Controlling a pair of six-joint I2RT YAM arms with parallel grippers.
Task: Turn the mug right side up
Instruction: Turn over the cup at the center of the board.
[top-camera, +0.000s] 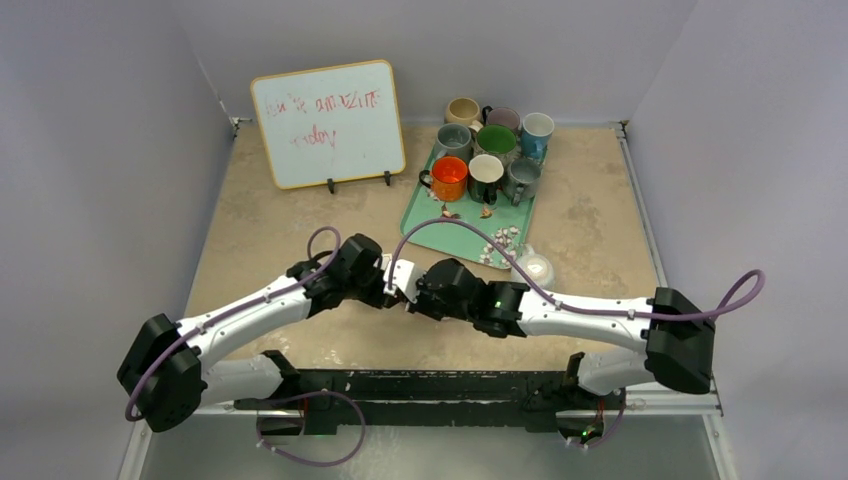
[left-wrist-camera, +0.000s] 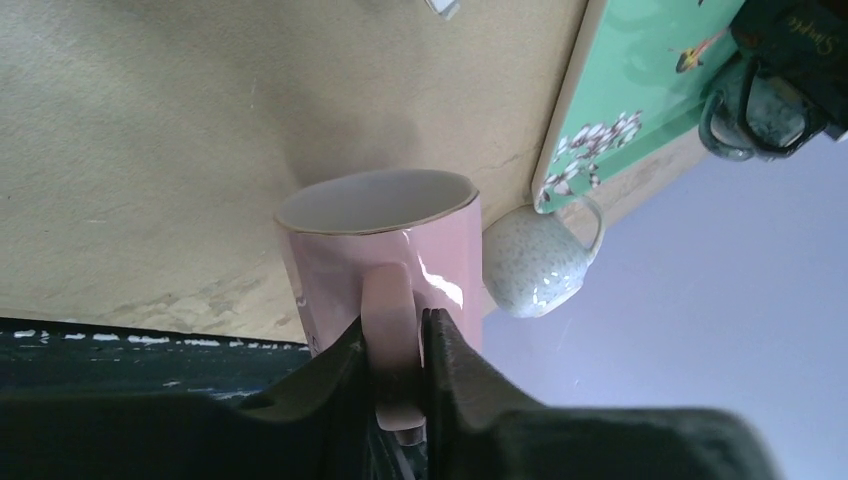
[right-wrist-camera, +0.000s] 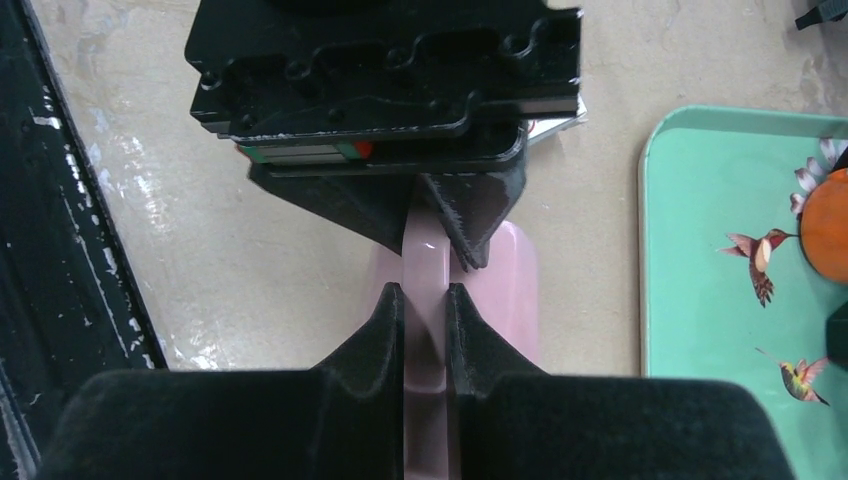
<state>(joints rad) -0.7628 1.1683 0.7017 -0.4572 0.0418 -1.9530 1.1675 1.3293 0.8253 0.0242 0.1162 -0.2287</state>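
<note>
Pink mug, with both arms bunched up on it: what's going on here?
Both arms meet mid-table on the pink mug. The right hand is clamped on its handle, and the left hand grips the same handle from the opposite side, so this looks like a hand-over or re-grip. Whether the mug is upright is unclear from these views. The other mugs sit on the green tray, with a speckled mug beside it.

Our left gripper (top-camera: 393, 284) and right gripper (top-camera: 417, 290) meet mid-table. Behind, we see a whiteboard (top-camera: 328, 123) and a tray (top-camera: 437, 225) of mugs (top-camera: 487, 152).
</note>
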